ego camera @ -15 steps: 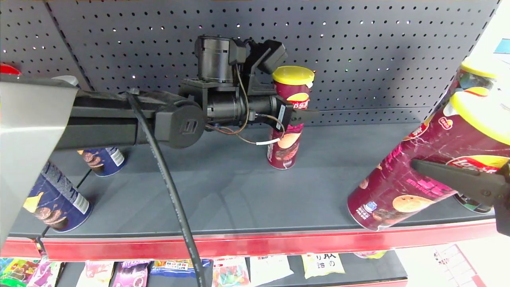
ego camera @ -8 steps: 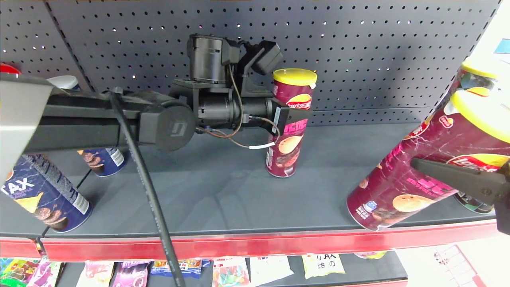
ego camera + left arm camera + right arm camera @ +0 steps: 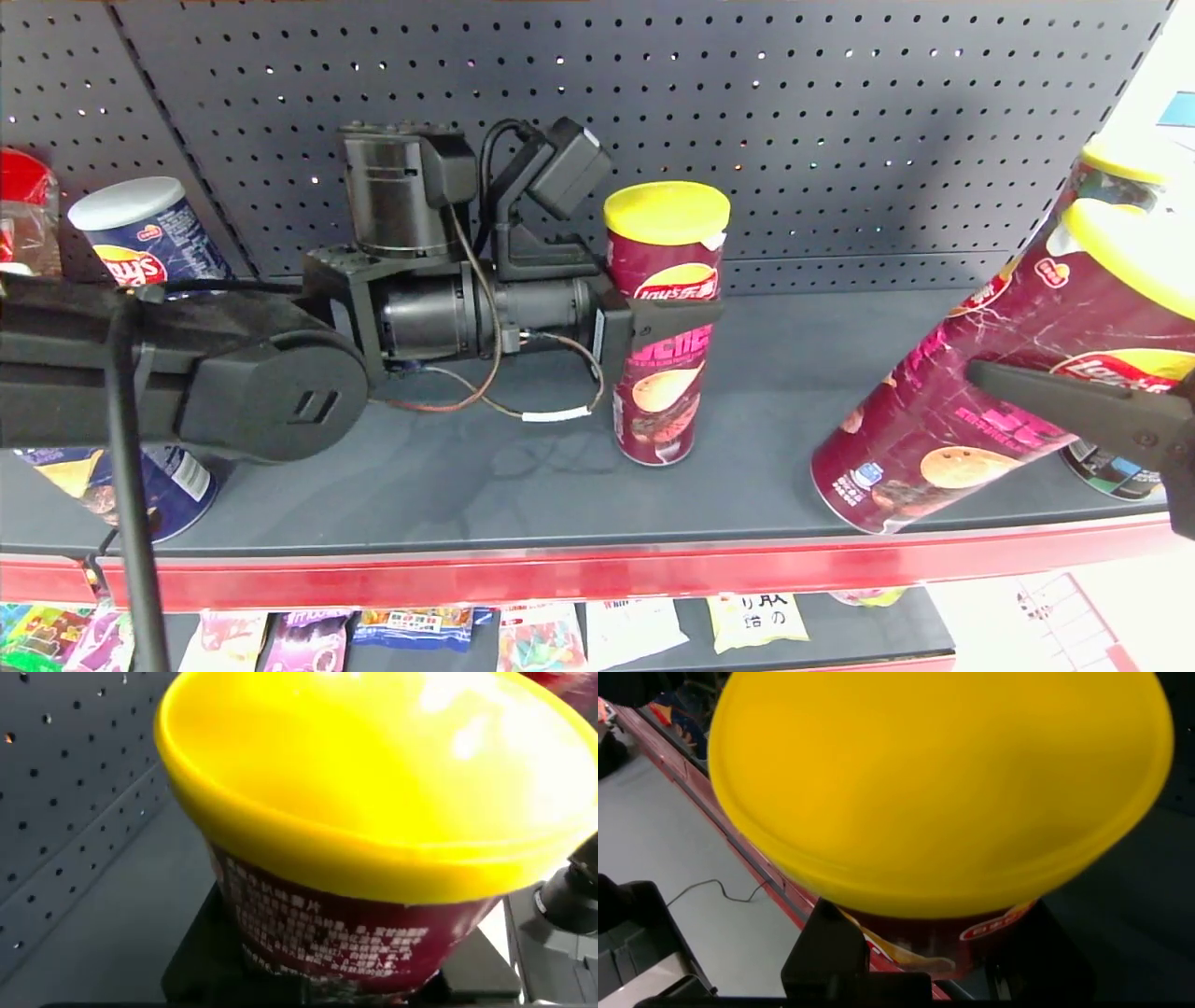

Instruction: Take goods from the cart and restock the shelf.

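Note:
A maroon chip can (image 3: 661,401) with a yellow lid stands upright near the middle of the grey shelf (image 3: 523,485). My left gripper (image 3: 674,319) is shut on its upper half from the left. In the left wrist view the can's yellow lid (image 3: 374,775) looms close above the dark fingers (image 3: 210,961). At the right, my right gripper (image 3: 1055,401) is shut on a second maroon can (image 3: 943,411), which leans with its base on the shelf's front edge. Its yellow lid (image 3: 943,784) is close up in the right wrist view.
Blue chip cans stand at the left, one at the back (image 3: 140,233) and one at the front (image 3: 159,485). Another can (image 3: 1116,177) stands behind the tilted one at the far right. A pegboard wall (image 3: 840,121) backs the shelf. Snack bags (image 3: 541,635) hang below the red shelf lip (image 3: 597,571).
My left arm has drawn back to the left and toward the shelf's front, bringing the can with it. The right gripper and its tilted can have hardly moved.

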`<state>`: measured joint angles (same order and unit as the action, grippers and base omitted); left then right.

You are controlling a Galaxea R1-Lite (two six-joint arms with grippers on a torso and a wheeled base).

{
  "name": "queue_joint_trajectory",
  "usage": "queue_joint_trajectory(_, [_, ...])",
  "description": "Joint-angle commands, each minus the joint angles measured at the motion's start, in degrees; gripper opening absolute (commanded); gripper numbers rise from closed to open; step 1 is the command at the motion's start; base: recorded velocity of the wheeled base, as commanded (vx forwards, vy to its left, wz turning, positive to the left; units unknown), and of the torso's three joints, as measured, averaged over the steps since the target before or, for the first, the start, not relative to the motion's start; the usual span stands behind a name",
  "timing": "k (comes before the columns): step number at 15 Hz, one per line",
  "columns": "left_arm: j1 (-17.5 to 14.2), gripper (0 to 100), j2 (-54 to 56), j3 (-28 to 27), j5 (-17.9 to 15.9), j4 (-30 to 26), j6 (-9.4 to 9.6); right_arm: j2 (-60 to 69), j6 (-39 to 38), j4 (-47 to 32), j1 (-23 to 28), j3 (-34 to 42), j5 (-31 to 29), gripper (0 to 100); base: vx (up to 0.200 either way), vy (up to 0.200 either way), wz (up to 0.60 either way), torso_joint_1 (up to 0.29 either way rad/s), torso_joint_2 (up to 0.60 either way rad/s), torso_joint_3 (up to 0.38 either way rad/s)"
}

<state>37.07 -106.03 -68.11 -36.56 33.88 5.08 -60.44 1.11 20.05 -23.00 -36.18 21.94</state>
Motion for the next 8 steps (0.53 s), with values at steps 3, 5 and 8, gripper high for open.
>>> queue_joint_trajectory(3, [1.16,0,3.03,3.77,0.35,1.45,-2.1,-0.29,0.03,-0.01,-0.11,-0.21,0.03,0,0.0,0.0,0.0,0.0,0.0,0.0])
queue_joint_trajectory(5, [1.16,0,4.08,4.12,0.0,1.45,-1.74,-0.29,-0.05,-0.01,-0.02,-0.38,0.03,0,0.0,0.0,0.0,0.0,0.0,0.0])
queue_joint_trajectory(8, [1.25,0,4.34,5.88,0.26,1.63,-1.57,-0.73,-0.05,-0.01,-0.02,-0.73,0.03,0,0.0,0.0,0.0,0.0,0.0,0.0])
